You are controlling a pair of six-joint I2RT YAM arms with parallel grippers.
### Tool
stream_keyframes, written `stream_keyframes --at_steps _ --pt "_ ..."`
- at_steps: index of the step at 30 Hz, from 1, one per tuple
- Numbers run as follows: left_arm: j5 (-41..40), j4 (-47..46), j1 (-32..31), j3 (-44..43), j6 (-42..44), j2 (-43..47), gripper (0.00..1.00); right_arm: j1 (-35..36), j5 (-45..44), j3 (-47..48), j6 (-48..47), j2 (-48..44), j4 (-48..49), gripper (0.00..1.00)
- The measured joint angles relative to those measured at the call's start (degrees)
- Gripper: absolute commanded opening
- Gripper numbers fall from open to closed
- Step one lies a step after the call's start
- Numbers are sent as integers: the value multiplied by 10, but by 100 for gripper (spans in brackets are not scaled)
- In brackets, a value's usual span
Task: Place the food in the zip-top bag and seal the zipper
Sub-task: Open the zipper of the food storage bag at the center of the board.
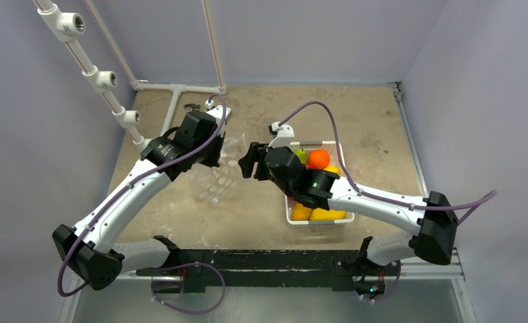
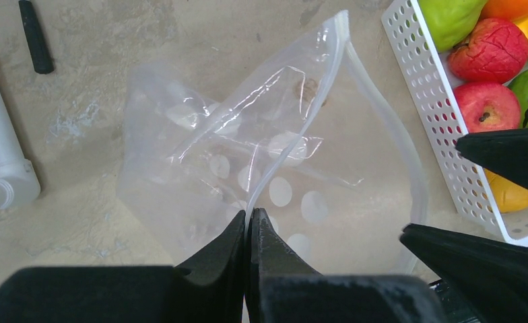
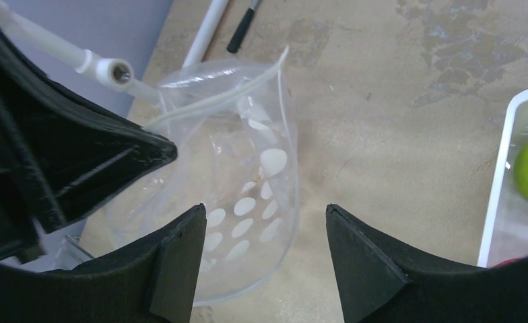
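Tabletop [image 1: 369, 128]: left fingers [image 2: 214, 256] tight on zipper [image 2: 341, 33]

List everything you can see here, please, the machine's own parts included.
zip-top bag: one, clear with white dots, left of the basket, mouth open
food: at least six toy fruits, red, green, orange, yellow, all in the basket
basket: one, white, right side
black-handled hammer: one, far left
pipes: white frame, far left
table: one, tan
left hand: black, shut on the bag's mouth edge
right hand: black, open, empty, by the bag
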State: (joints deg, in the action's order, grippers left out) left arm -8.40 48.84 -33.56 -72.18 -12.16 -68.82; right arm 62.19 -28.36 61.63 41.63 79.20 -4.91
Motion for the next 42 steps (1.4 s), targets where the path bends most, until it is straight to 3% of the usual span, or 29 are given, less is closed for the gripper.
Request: stream_keyframes --at_steps 8,17,20,28,32,38,42 --pt "-2 0 0 0 0 0 0 0 -2 12 4 -27 -7 70" --pt "-2 1 0 0 8 0 0 0 0 14 8 33 -7 67" --pt "-2 2 0 -2 8 0 0 -3 9 19 7 59 -3 57" --pt "-1 4 0 -17 9 10 0 -4 22 30 -2 98 7 0" --pt "-3 4 0 -23 9 24 3 -5 21 34 -2 98 12 0" --pt "-12 1 0 -24 12 37 26 -5 19 34 -3 98 16 0" --pt "-23 1 0 -24 13 38 33 -5 19 34 -2 97 22 0"
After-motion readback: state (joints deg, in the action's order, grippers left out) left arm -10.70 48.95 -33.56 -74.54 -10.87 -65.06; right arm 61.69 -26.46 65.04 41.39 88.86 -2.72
